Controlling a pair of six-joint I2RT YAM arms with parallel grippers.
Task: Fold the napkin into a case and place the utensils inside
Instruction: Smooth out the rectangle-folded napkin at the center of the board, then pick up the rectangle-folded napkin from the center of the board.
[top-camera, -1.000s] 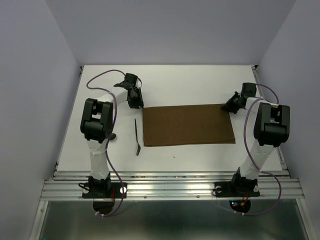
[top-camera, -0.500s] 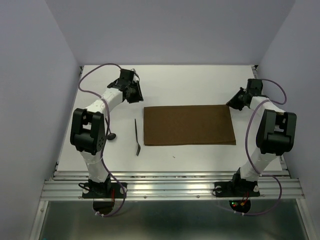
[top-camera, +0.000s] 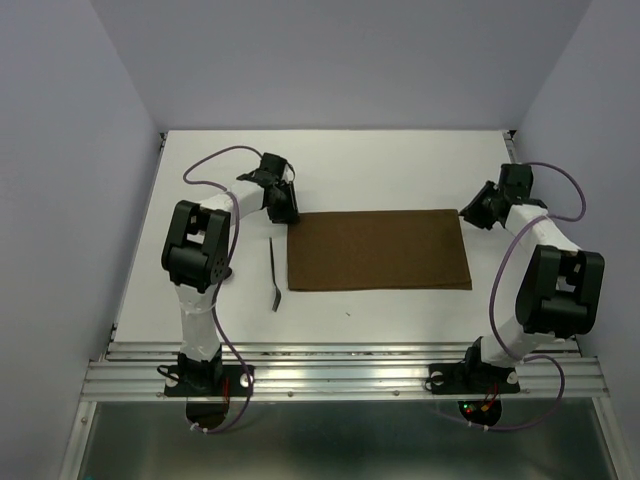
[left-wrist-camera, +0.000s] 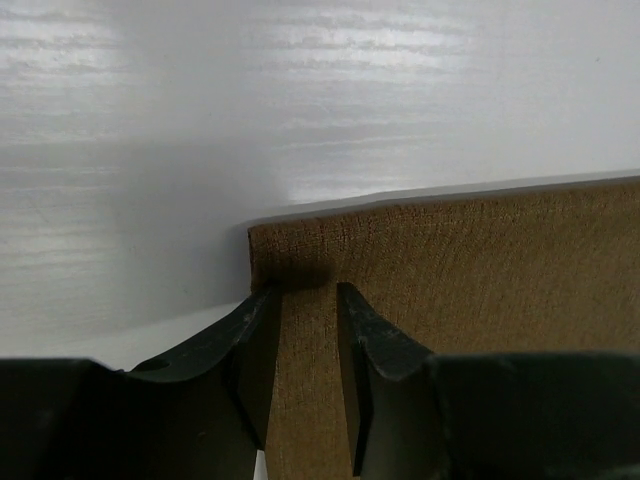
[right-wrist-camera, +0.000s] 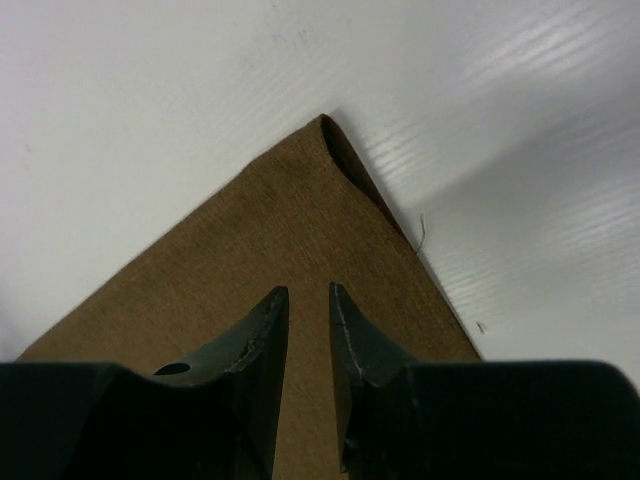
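The dark brown napkin (top-camera: 378, 250) lies flat as a wide rectangle in the middle of the table. My left gripper (top-camera: 288, 213) is low over its far left corner, with the jaws a little apart and flat cloth (left-wrist-camera: 480, 270) showing between them (left-wrist-camera: 305, 290). My right gripper (top-camera: 468, 213) is over the far right corner, with its jaws also narrowly apart above the cloth (right-wrist-camera: 260, 230), around (right-wrist-camera: 308, 290). The long slender utensil (top-camera: 273, 272) lies left of the napkin. The shorter utensil (top-camera: 228, 271) is mostly hidden behind my left arm.
The white table (top-camera: 400, 165) ends in a metal rail (top-camera: 340, 350) at the near side. Grey walls close the left, right and back. A loose thread (right-wrist-camera: 421, 228) lies beside the napkin's right corner.
Both grippers had pulled outward away from the napkin's far corners half a second ago; the left is now back over its corner, while the right has moved farther outward. The napkin's right end has stayed in about the same place.
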